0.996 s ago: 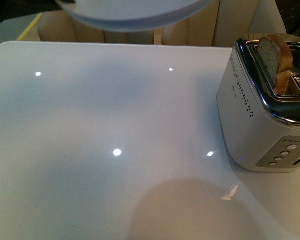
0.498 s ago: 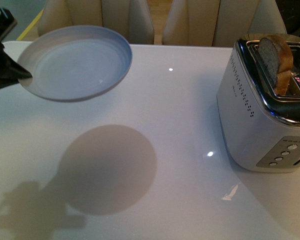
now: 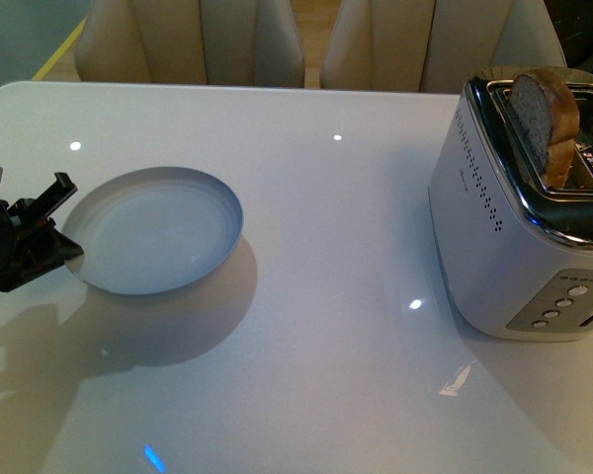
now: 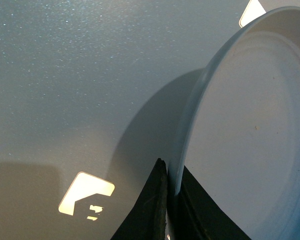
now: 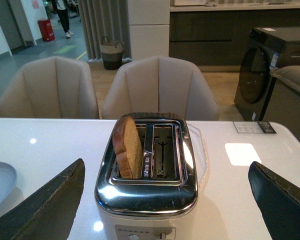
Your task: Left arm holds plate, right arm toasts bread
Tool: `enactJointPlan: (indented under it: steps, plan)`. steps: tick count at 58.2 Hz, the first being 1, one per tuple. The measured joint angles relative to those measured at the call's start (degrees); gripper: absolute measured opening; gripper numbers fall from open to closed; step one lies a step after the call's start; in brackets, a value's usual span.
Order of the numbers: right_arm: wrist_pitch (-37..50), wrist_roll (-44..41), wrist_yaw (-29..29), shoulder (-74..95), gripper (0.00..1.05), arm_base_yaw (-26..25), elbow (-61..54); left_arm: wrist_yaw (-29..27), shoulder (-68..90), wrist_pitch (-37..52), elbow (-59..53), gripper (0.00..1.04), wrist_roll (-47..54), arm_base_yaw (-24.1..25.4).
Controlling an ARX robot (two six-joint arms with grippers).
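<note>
My left gripper (image 3: pixel 64 229) was clamped on the rim of the plate (image 3: pixel 158 232), which sat low over the left part of the glossy white table (image 3: pixel 356 326); I couldn't tell whether its far edge touched. The bread (image 3: pixel 546 114) stood upright in one slot of the toaster (image 3: pixel 504 237), well apart on the right. My right gripper (image 5: pixel 166 165) hung spread wide before the toaster. Beige chairs (image 5: pixel 160 85) lined the table's far side, with a dark appliance (image 5: pixel 270 65) beyond them. The toaster's lettering was too small to read.
</note>
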Motion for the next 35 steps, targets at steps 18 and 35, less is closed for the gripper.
enactJointPlan:
  steps: [18, 35]
  plan:
    - [0.00, 0.00, 0.00, 0.00, 0.96, 0.00, 0.00, 0.48, 6.16, 3.58, 3.78, 0.03, 0.63, 0.31]
    - [0.00, 0.00, 0.00, 0.00, 0.96, 0.00, 0.00, 0.09, 9.01, 3.54, 5.55, 0.05, 0.94, -0.09]
